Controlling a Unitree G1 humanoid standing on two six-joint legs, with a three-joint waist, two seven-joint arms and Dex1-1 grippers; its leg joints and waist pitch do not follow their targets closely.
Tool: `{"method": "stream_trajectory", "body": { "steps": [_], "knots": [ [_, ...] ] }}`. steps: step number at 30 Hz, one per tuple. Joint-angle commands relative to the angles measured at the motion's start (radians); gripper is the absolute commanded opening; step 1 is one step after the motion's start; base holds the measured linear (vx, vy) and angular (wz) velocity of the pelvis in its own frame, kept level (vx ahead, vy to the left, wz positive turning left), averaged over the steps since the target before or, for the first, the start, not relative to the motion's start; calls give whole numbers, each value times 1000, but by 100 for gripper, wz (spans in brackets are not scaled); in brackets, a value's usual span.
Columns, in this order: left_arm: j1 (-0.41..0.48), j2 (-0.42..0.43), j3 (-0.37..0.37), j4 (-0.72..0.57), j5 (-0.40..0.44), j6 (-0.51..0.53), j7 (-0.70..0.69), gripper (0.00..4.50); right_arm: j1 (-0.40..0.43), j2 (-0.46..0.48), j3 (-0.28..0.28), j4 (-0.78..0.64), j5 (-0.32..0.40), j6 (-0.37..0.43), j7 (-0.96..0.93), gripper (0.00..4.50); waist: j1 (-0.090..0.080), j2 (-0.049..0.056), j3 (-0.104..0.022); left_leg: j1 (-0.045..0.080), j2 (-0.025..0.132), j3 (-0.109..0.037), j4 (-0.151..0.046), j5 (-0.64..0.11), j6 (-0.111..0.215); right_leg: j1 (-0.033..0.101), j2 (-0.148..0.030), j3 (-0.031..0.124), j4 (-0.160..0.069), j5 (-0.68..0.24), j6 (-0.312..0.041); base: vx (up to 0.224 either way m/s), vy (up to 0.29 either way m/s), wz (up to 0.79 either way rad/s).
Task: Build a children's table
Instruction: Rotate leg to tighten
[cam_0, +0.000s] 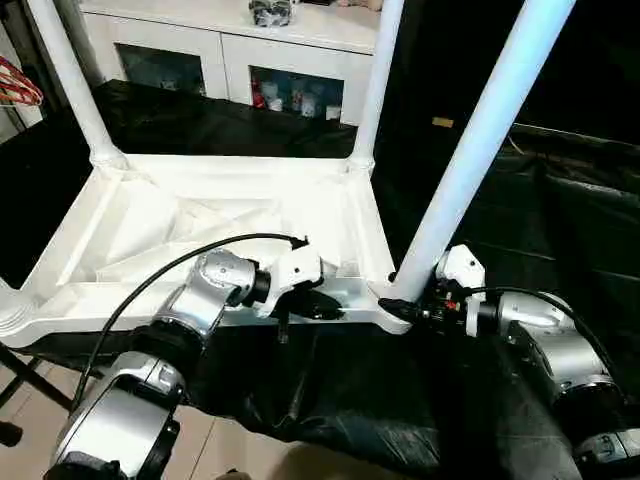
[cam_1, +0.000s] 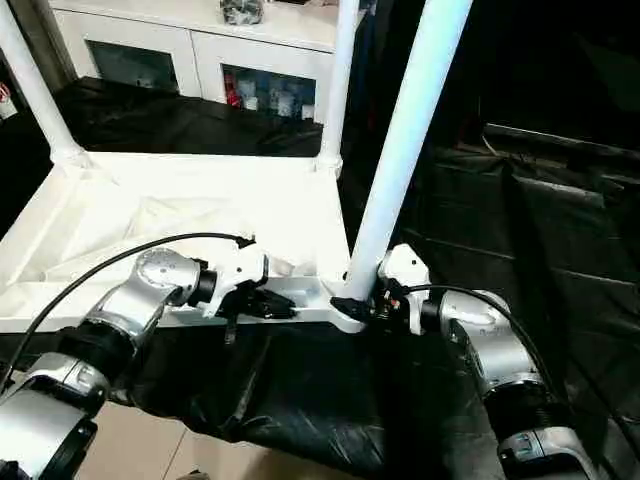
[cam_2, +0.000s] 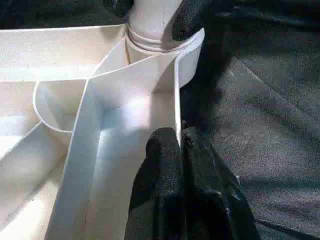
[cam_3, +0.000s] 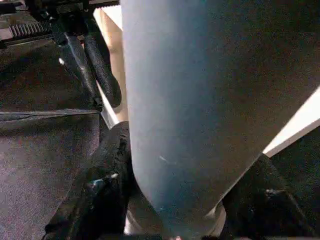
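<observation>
White tabletop (cam_0: 200, 230) lies upside down; left gripper (cam_2: 179, 150) pinches its near rim, right gripper (cam_1: 362, 303) clamps the corner leg (cam_0: 480, 140) at its base.

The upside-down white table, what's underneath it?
The table top lies on black cloth, which shows at its near edge and on the right. What is beneath the cloth is covered; at the bottom left, a bit of pale floor shows.

Cabinet (cam_0: 250, 60) stands behind the upturned table (cam_0: 200, 230).
</observation>
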Motion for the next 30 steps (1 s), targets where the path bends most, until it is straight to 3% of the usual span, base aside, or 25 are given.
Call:
{"method": "stream_trajectory", "body": {
  "steps": [1,5,11,12,14,15,17,19,22,23,24,26,27,28,30],
  "knots": [
    [17,25,-41,30,58,37,0,0,-10,5,7,2,-8,5,0,209,5,-5,-51,0,28,-7,-67,-262,45,45,-61,41,-80,-290,-191,0,0,0],
    [10,11,-25,10,50,95,51,0,12,43,-12,-4,-19,27,-103,207,0,-4,-49,0,27,-8,-69,-278,39,45,-61,40,-83,-318,-188,0,0,0],
    [-9,-51,-16,-9,57,168,161,0,45,157,-48,0,-68,88,-397,202,-17,-3,-41,10,25,-15,-77,-363,-2,30,-62,38,-106,-510,-124,0,0,0],
    [-31,-102,-13,8,62,200,226,0,45,229,-57,15,-78,125,-516,201,-19,1,-41,9,24,-18,-78,-369,-4,29,-63,37,-109,-526,-112,0,0,0],
    [-47,-137,-10,25,65,221,272,0,32,279,-63,36,-88,148,-601,200,-23,4,-43,15,25,-20,-80,-386,-18,25,-62,36,-112,-526,-111,0,0,0],
    [-63,-177,-11,41,70,240,322,0,3,337,-69,75,-100,162,-702,200,-25,3,-43,13,23,-20,-80,-388,-20,26,-61,36,-111,-520,-110,0,0,0],
    [-70,-198,-12,48,72,248,348,0,-21,367,-75,104,-101,162,-748,200,-30,6,-43,8,22,-25,-85,-404,-27,30,-60,32,-111,-512,-107,0,0,0],
    [-75,-230,-18,50,74,254,384,0,-65,420,-87,149,-87,160,-803,200,-34,5,-41,13,17,-26,-83,-445,-21,23,-63,29,-122,-570,-88,0,0,0],
    [-64,-238,-24,33,80,231,368,0,-92,436,-67,152,-95,112,-770,200,-34,7,-46,9,18,-29,-86,-430,-6,28,-63,33,-119,-492,-99,0,0,0],
    [-60,-236,-25,28,81,225,361,0,-93,436,-65,148,-95,100,-753,253,-34,7,-47,6,19,-28,-88,-414,-1,31,-61,34,-114,-439,-111,0,0,0],
    [-53,-225,-25,22,81,201,348,0,-91,427,-68,136,-91,103,-729,267,-35,5,-47,0,19,-27,-89,-402,5,36,-60,35,-110,-406,-122,0,0,0],
    [-35,-187,-28,6,79,146,306,0,-77,393,-82,101,-62,120,-651,267,-35,4,-48,-1,19,-26,-88,-395,18,39,-60,36,-108,-386,-130,0,0,0],
    [-30,-179,-29,2,78,131,296,0,-74,385,-84,95,-54,121,-632,303,-37,3,-48,-4,20,-25,-88,-388,21,41,-61,37,-106,-373,-134,0,0,0],
    [-20,-166,-30,-8,69,99,266,0,-68,369,-82,84,-47,125,-603,303,-38,4,-50,-5,22,-24,-88,-368,25,42,-62,38,-102,-345,-144,0,0,0],
    [12,-110,-31,-49,43,60,182,0,-39,287,-47,31,-41,127,-463,311,-35,1,-54,-4,24,-21,-82,-327,44,46,-61,39,-95,-280,-173,0,0,0]
  ]
}}
